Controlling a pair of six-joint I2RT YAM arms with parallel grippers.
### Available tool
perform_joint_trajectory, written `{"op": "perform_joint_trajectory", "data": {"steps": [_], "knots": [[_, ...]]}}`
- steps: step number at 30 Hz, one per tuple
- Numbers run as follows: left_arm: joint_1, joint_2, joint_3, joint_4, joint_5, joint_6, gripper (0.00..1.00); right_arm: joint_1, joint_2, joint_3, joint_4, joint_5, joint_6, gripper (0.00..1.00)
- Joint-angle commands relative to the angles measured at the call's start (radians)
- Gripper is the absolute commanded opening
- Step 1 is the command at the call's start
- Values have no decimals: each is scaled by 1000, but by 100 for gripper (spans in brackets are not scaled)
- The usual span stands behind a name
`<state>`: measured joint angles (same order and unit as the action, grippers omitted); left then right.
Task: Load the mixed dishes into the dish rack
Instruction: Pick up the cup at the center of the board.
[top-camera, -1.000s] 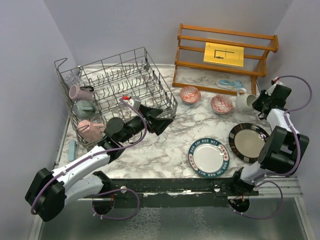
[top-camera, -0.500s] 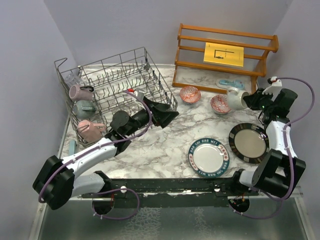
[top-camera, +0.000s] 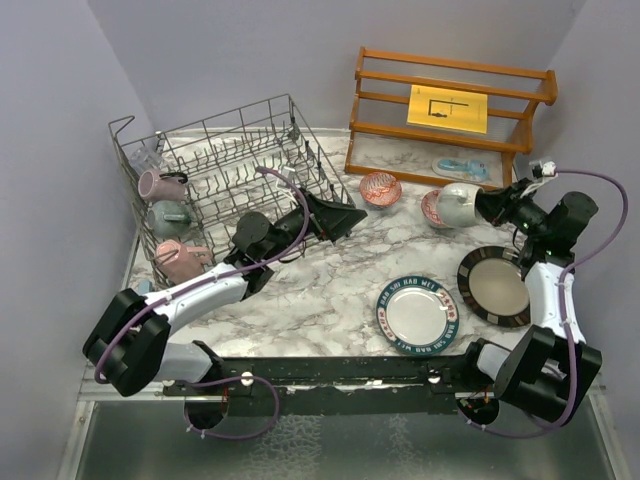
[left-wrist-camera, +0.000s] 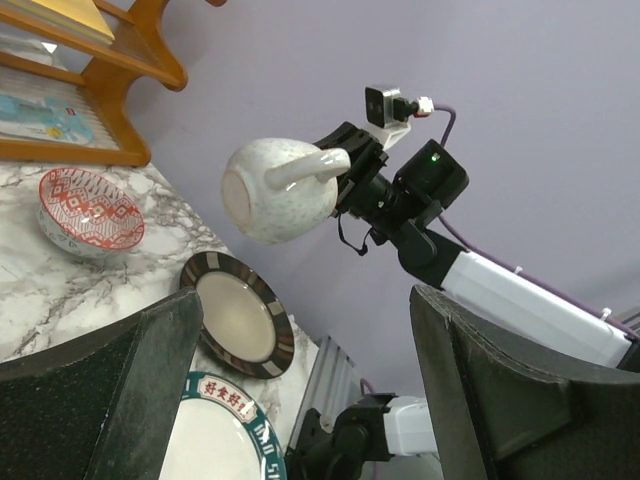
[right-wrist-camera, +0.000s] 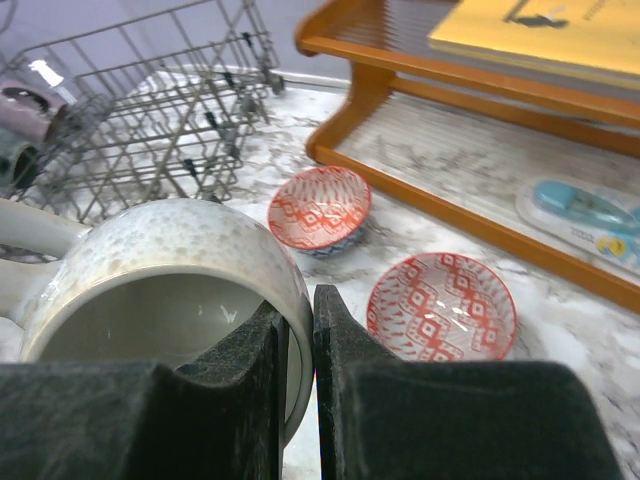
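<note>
In the right wrist view the white mug (right-wrist-camera: 160, 270) is covered below by the fingers (right-wrist-camera: 180, 420), its handle is cut by the left edge, the rack (right-wrist-camera: 150, 110) is blurred and the card (right-wrist-camera: 530, 30) is clipped at the top. From above, one bowl (top-camera: 429, 212) in the bench's far right part is half hidden by that mug, and the glass (top-camera: 148, 158) in the rack's far left corner is barely made out behind wires. In the left wrist view the lettered plate (left-wrist-camera: 215, 430) is cut off by a left finger (left-wrist-camera: 90, 400) and the lower edge.
</note>
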<state>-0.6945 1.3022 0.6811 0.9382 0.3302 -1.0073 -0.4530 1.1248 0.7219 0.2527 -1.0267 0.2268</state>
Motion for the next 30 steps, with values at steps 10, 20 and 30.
{"op": "perform_joint_trajectory", "data": {"steps": [10, 20, 30], "knots": [[-4, -92, 100, -255, -91, -36, 87, 38, -33, -75, 358, -174, 130, 1], [-5, -138, 176, -570, -245, -193, 87, 101, 24, -124, 441, -232, 37, 1], [-5, -141, 170, -628, -258, -238, 87, 143, 29, -144, 405, -232, -143, 1]]}}
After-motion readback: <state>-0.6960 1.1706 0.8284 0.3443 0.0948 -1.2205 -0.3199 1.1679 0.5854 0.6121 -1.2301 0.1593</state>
